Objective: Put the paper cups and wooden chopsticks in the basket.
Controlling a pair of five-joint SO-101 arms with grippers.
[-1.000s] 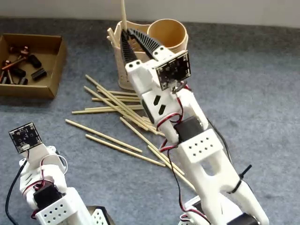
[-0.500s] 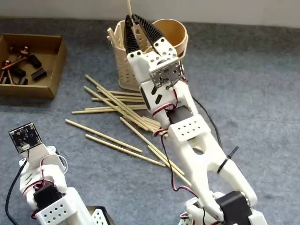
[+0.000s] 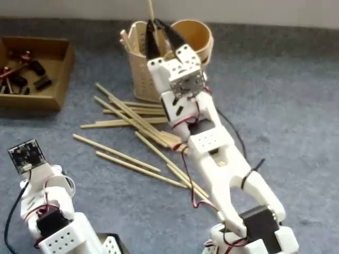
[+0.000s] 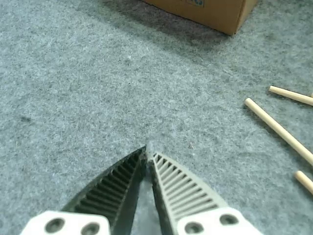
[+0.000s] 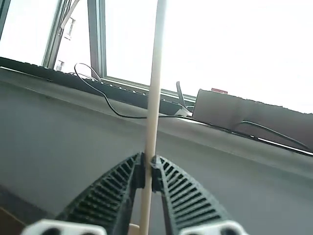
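High view: the right gripper [image 3: 157, 24] stands over the basket [image 3: 139, 79] at the far side of the counter [image 3: 296, 106], fingers clamped on an upright chopstick [image 3: 150, 9]. A paper cup [image 3: 195, 33] is at the basket's right; whether it is inside, I cannot tell. Loose chopsticks [image 3: 127, 119] lie scattered nearer. The left gripper [image 4: 148, 156] hangs low, fingers together on nothing. Released this high, the chopstick might tip past the rim; pressing down could topple the basket.

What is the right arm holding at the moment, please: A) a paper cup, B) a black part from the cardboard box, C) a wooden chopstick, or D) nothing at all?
C: the right arm's jaws are shut on a chopstick, which stands upright between them.
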